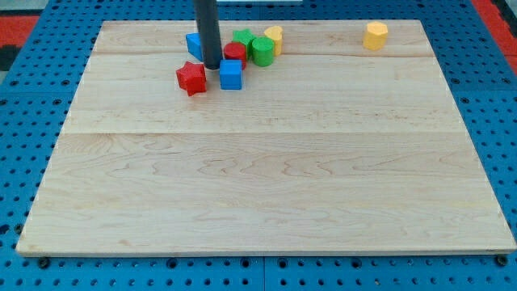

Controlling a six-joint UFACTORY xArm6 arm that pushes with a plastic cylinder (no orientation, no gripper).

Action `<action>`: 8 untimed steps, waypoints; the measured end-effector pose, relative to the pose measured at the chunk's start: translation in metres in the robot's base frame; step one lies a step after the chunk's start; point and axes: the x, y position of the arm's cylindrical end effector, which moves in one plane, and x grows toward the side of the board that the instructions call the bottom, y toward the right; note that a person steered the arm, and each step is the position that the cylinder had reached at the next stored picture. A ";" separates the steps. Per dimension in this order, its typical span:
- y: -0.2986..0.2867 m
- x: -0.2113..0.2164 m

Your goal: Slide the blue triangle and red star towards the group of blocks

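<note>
My tip point(212, 66) is at the view's top left, at the left side of a cluster of blocks. The red star point(191, 78) lies just left and below the tip, close to it. A blue block point(194, 44), partly hidden behind the rod, sits just above and left of the tip; its shape is hard to make out. To the tip's right is the group: a blue cube point(231, 74), a red round block point(235, 53), a green round block point(262, 50), a green block point(242, 36) behind them, and a yellow block point(274, 38).
A lone yellow block point(376, 35) sits at the view's top right, near the top edge of the wooden board point(266, 178). A blue pegboard surrounds the board.
</note>
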 end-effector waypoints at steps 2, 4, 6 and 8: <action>-0.083 0.008; -0.075 0.093; 0.009 0.011; -0.024 0.041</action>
